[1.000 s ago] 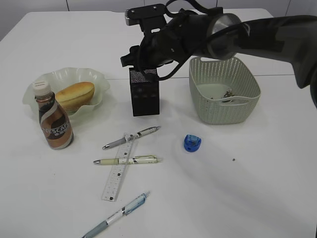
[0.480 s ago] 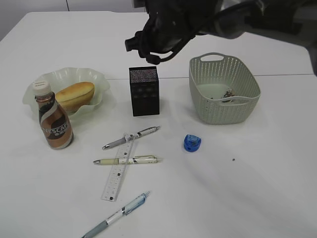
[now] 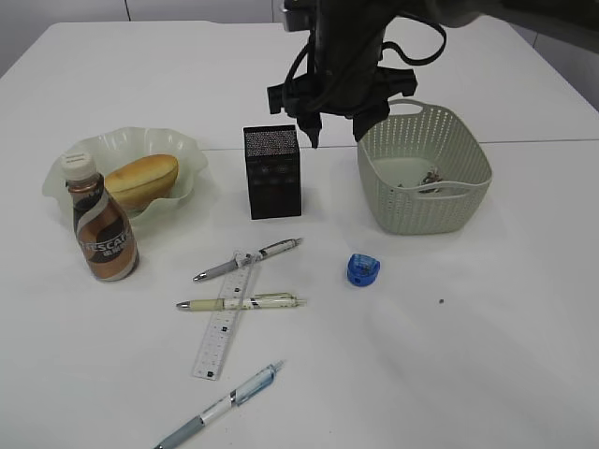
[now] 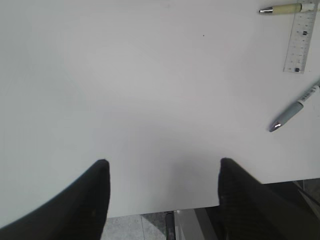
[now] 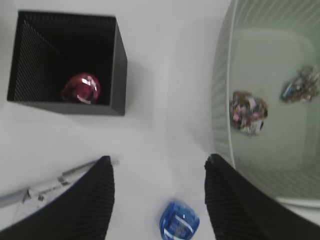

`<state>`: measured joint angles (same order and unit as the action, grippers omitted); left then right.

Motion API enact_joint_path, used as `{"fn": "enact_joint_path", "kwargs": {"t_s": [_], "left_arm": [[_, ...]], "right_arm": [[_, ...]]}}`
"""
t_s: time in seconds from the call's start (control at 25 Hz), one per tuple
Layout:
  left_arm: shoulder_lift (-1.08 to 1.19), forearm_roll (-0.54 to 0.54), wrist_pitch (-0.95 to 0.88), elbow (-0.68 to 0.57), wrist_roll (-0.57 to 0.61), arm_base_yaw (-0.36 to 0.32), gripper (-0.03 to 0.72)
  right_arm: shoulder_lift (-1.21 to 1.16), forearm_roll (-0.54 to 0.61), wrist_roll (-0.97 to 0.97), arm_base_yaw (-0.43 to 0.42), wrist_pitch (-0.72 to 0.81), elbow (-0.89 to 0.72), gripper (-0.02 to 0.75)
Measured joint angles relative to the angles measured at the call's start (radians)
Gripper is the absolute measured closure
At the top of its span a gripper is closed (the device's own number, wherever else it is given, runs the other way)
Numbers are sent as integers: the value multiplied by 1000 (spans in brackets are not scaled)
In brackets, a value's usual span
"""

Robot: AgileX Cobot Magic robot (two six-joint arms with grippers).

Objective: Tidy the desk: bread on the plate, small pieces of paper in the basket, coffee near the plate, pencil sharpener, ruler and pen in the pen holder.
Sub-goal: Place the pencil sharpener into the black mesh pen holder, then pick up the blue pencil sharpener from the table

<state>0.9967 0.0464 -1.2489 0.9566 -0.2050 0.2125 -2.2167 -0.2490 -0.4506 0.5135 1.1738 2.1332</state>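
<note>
Overhead, the right gripper (image 3: 335, 131) hangs empty, jaws apart, between pen holder (image 3: 273, 172) and basket (image 3: 423, 168).

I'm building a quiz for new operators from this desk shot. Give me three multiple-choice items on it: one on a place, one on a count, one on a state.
1. Where does the bread lie?
A. on the plate
B. in the basket
C. beside the ruler

2. How many pens lie on the table?
A. one
B. three
C. five

3. How do the right gripper's jaws stand?
A. shut on a pen
B. shut on the blue sharpener
C. open, holding nothing

Answers:
1. A: the bread rests in the pale wavy plate, behind the coffee bottle.
2. B: two pens cross the ruler and a third lies nearer the front edge.
3. C: in the right wrist view the jaws stand apart above the table, with the blue sharpener lying free below.
</note>
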Motion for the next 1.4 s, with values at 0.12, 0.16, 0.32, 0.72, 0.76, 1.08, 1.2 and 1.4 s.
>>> {"fn": "enact_joint_path", "kwargs": {"t_s": [0.12,0.16,0.32,0.72,0.76,1.08,1.2,1.4], "left_arm": [[0,0,0,0,0,0,191],[0,0,0,0,0,0,191],[0,0,0,0,0,0,191],[0,8,0,0,13,0,191],[0,8,0,0,13,0,191],[0,2,0,0,15,0,191],[0,-13,0,0,15,0,192],[0,-24,0,0,15,0,192]], "right_arm": [[0,41,26,0,50,0,326],[0,46,39,0,54,0,327],[5,105,87,0,60,0,330],[107,282,146,0,64,-71,331],[128,283,146,0,64,-96,331],[328,292,101,0,65,-369,331],[366,304,84,0,65,-449,331],[357,239,28,0,65,-512,331]]}}
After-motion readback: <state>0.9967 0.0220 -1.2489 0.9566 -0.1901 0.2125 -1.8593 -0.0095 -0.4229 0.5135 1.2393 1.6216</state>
